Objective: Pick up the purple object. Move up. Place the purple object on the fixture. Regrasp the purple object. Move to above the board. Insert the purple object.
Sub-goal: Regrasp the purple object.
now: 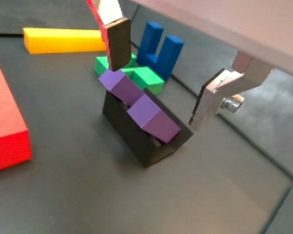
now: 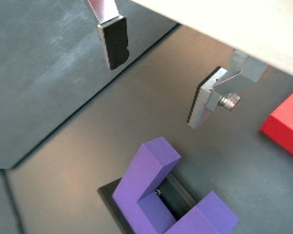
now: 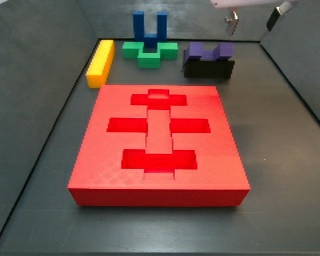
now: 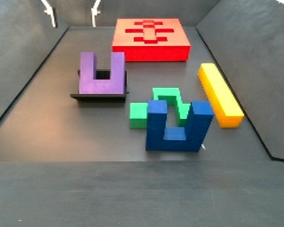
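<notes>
Fingers [image 1: 220, 96] of the gripper [image 1: 168, 69] stand spread and empty, hovering above the purple object [image 1: 143, 105], which rests tilted on the fixture [image 1: 143, 137] between and below them. It looks rigid, light and smooth-faced, so likely a little slippery. A sound regrasp would pinch across its flat outer sides, near the joining base, rather than on one prong.
</notes>
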Motion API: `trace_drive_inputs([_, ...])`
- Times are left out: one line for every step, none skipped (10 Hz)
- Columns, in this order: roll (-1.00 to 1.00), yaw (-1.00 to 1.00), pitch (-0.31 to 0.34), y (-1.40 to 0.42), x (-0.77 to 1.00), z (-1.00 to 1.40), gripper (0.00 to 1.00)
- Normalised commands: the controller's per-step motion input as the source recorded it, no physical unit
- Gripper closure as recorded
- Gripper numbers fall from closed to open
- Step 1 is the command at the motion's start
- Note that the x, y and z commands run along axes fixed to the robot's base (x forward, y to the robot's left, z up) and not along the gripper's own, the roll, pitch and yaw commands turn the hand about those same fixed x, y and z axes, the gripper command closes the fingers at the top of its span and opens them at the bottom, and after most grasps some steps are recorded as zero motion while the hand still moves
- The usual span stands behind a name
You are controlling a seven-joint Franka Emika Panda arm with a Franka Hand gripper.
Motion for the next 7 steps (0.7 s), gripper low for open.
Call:
trace_drive_inputs([0.96,0.19,0.017,-0.25,0.15,-0.03,0.0])
trace_drive_inputs([0.9,0.17,0.06,-0.19,0.21,0.0,0.0])
trace_drive_inputs([0.59,0.13,0.071,-0.08,0.28,0.0,0.0])
trace_drive_inputs([0.29,0.01,0.097,0.0,0.37,-0.07,0.0])
trace_drive_inputs([0.13,0.0,0.091,0.0,0.4,-0.09,0.0])
trace_drive_inputs([0.07,0.0,0.08,0.0,0.4,-0.1,0.0])
trace_drive_inputs([0.02,0.0,0.054,0.0,0.42,-0.11,0.0])
